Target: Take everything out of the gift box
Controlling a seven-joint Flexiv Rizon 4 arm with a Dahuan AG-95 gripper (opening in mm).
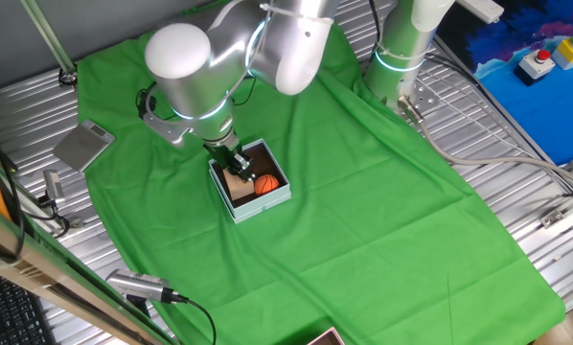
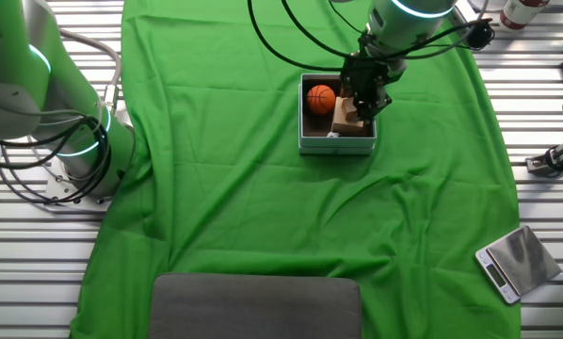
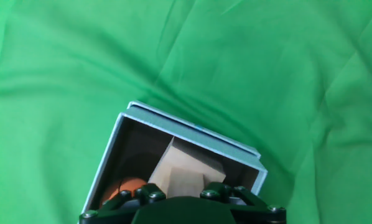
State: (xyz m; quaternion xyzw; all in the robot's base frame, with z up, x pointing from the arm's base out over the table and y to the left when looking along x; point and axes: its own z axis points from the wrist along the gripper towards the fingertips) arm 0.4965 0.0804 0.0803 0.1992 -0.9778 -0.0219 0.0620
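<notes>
The gripper (image 1: 237,165) reaches down into the box (image 1: 272,201), which sits on the green cloth (image 1: 363,220). Its fingers are right at the wooden block (image 2: 345,117); whether they are spread or pinching it cannot be told. The basketball (image 2: 321,97) lies just beside the gripper, inside the box. In the hand view the block (image 3: 183,173) sits directly ahead of the fingers.

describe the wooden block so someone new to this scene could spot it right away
On the green cloth sits a small pale blue gift box with a dark inside. The wooden block lies in it under the gripper, beside the orange basketball: tan, flat-faced and angular, not round.
</notes>
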